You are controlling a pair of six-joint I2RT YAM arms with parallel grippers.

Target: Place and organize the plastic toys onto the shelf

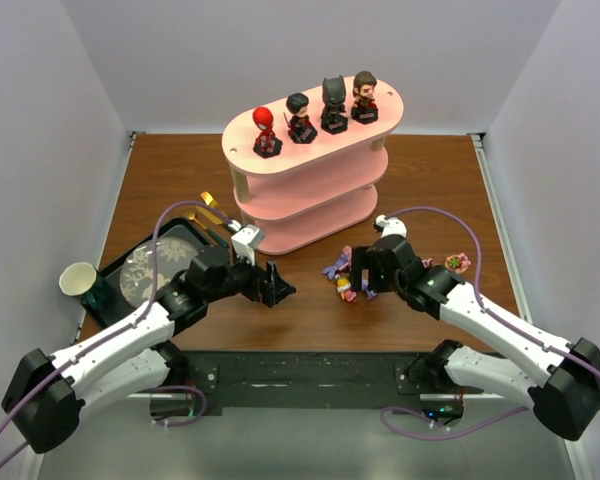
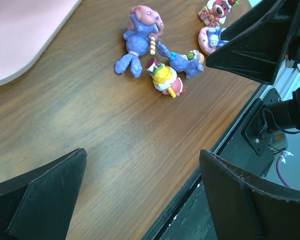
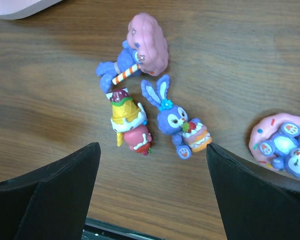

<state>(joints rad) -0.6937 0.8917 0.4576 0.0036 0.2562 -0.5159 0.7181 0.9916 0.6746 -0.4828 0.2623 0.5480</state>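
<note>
4 big-headed figures (image 1: pixel 301 118) stand on the shelf's (image 1: pixel 310 152) top tier. Small toys (image 3: pixel 177 122) lie on the surface (image 1: pixel 310 310) under the wide, empty right end effector (image 3: pixel 150 165), whose finger hides part of the donut figure (image 3: pixel 280 142). The left end effector (image 1: pixel 277 285) is wide and empty.

four big-headed figures (image 1: pixel 300 118), five small toys (image 2: pixel 165 80), one shelf (image 1: pixel 310 152)

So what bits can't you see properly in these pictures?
- Top view: lower boards of the pale pink three-tier shelf, covered by its top board.
- Top view: small pastel plastic toys, tiny and partly behind the right gripper.
- Right wrist: pink doughnut toy, partly behind a black finger.
- Left wrist: pink bear toy, cut by the top edge.
</note>
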